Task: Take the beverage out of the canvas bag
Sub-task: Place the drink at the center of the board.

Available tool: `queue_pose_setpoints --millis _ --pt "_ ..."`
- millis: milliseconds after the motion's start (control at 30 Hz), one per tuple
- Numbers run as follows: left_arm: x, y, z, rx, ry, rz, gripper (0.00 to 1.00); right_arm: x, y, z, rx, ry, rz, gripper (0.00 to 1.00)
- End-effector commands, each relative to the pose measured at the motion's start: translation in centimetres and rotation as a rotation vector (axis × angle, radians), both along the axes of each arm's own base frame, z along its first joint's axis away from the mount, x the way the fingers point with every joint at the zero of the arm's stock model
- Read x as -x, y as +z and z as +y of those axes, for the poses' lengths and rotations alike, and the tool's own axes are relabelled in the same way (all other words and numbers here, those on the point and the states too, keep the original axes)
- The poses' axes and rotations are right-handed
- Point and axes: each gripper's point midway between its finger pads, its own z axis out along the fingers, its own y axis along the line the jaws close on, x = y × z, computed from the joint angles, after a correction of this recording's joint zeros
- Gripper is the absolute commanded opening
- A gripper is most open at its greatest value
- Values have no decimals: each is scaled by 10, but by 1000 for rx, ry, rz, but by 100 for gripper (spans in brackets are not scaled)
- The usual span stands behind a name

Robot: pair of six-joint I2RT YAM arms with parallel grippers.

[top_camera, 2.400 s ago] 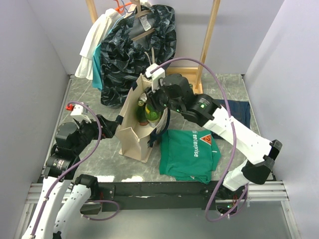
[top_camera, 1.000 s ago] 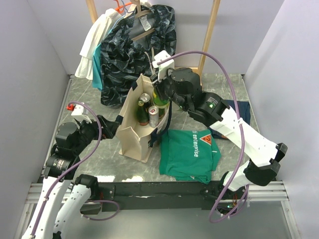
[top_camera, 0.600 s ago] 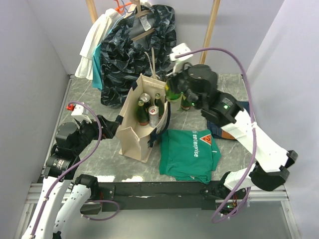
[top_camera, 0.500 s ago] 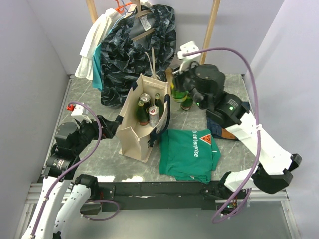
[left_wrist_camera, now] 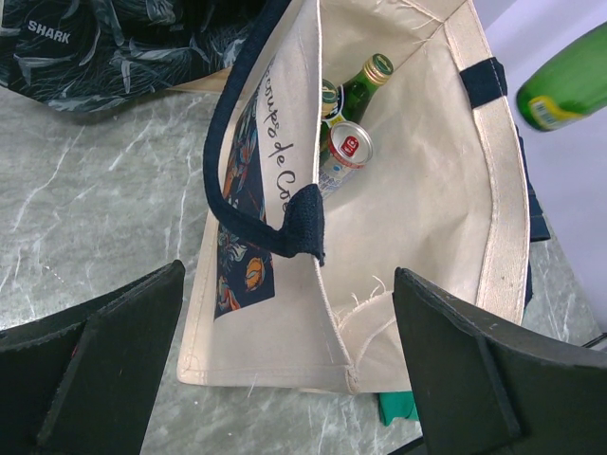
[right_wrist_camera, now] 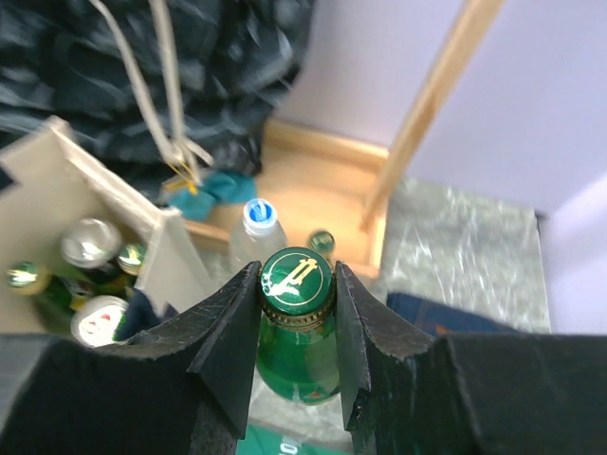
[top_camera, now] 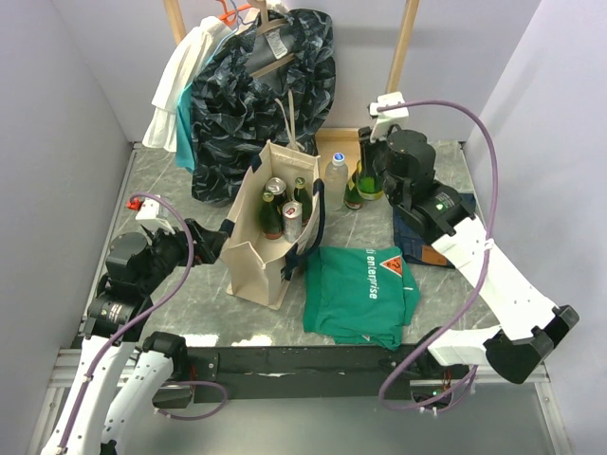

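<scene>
Right wrist view has the right gripper (right_wrist_camera: pixel 296 313) clamped tight on the neck of a green bottle (right_wrist_camera: pixel 296 280) (gold-marked cap up). The bottle is outside the canvas bag (top_camera: pixel 248 251), toward the far edge of the table (top_camera: pixel 199 303), beside a clear water bottle (top_camera: pixel 335 177). The left gripper (left_wrist_camera: pixel 289 284) gapes wide and empty at the bag's near side. A can (left_wrist_camera: pixel 343 152) and more bottles (left_wrist_camera: pixel 365 85) stand inside.

The canvas bag (top_camera: pixel 248 256) stands on the table (top_camera: pixel 190 294) with bottles (top_camera: pixel 271 216) and a can (top_camera: pixel 292 220) inside. Garments (top_camera: pixel 256 85) hang on a rack (top_camera: pixel 408 47) behind it. Right of it are two loose bottles (top_camera: pixel 335 180) and a third bottle (top_camera: pixel 370 185); a T-shirt (top_camera: pixel 365 289) lies before them.
</scene>
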Motion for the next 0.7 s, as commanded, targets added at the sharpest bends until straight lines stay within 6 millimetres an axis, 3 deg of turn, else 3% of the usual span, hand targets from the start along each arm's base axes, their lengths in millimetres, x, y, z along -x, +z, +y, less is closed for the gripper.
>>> queue_pose_setpoints --millis 0,167,267,333,367,433,467,667 --pt "-2 5 -2 14 -6 -26 96 -2 61 -27 -201 -89 -213 0" --pt "-2 6 -3 15 -8 -27 96 -16 39 -46 -228 -183 -196 0" --pt "-2 7 -3 15 -12 -29 96 -25 17 -61 -226 -245 -174 0" --pt "-2 6 -3 15 -11 -28 96 -27 14 -73 -280 -287 -193 0" --pt "-2 6 -3 14 -11 -30 96 -28 -2 -77 -274 -308 -170 0" --pt "-2 7 -3 14 -13 -30 96 -30 2 -86 -333 -330 -214 0" --pt "-2 7 -3 15 -11 -31 96 -32 -10 -87 -332 -335 -204 0" --pt "-2 7 -3 16 -11 -31 96 -42 -27 -96 -359 -378 -230 0"
